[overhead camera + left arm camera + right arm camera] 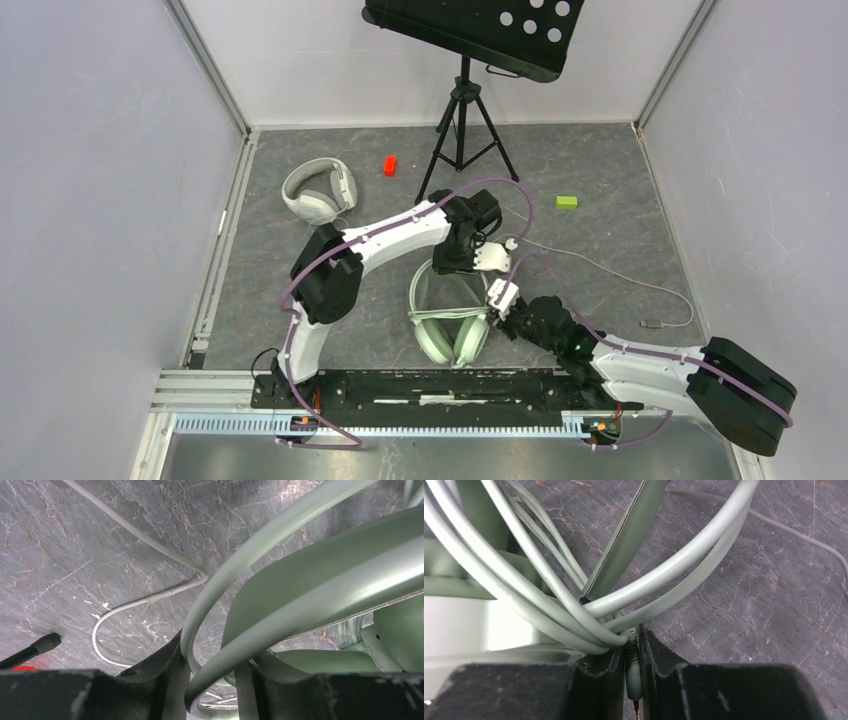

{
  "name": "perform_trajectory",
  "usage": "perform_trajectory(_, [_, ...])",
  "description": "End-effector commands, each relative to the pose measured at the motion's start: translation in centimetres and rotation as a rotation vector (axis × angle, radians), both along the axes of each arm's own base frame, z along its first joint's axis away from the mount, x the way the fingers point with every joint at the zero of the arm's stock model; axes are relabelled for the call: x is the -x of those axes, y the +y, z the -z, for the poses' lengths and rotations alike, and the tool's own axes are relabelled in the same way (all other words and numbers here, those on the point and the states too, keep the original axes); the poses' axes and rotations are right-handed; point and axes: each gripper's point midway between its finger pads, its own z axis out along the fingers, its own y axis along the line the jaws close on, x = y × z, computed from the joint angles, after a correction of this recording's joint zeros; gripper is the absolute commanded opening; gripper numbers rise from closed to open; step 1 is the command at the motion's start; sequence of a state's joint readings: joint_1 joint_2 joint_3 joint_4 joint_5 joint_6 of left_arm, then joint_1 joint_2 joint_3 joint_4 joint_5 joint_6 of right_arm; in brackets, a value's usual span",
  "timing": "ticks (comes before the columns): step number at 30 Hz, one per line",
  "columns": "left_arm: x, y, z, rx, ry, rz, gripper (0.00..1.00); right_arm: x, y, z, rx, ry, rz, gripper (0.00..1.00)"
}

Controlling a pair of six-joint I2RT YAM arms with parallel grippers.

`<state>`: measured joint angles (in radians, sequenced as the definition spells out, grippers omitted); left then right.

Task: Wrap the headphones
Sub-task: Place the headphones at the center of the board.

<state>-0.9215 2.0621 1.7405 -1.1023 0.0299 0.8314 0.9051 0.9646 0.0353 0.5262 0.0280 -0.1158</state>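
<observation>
The dark, stone-patterned desk (620, 170) is carrying the mint headphones (437, 340) at its centre, with the white-grey headset (318, 192) lying far-left. My left fingers (210, 680) are straddling the mint headband (320, 590); I cannot tell whether they are gripping. My right fingers (633, 665), narrow, are pinching the cable (674, 565) below its gathered loops.
</observation>
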Motion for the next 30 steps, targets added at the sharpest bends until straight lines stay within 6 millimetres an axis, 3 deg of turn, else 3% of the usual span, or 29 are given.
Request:
perform_trajectory(1, [-0.4,-1.2,0.1,0.004,-0.025,0.072,0.42,-0.9,-1.0,0.0,-0.015,-0.010,0.088,0.19])
perform_trajectory(5, [-1.0,-1.2,0.5,-0.030,-0.066,0.060,0.44,-1.1,-1.4,0.0,-0.043,0.043,0.155,0.21])
perform_trajectory(19, [-0.2,-3.4,1.0,0.023,-0.062,0.071,0.50,-1.1,-3.8,1.0,-0.119,0.199,0.407,0.31])
perform_trajectory(25, [-0.1,-4.0,1.0,0.036,-0.076,0.073,0.52,-1.4,-4.2,-0.2,-0.194,0.264,0.529,0.36])
perform_trajectory(30, [-0.6,-3.7,1.3,0.014,-0.104,0.069,0.53,-1.1,-4.3,-1.3,-0.250,0.267,0.527,0.51])
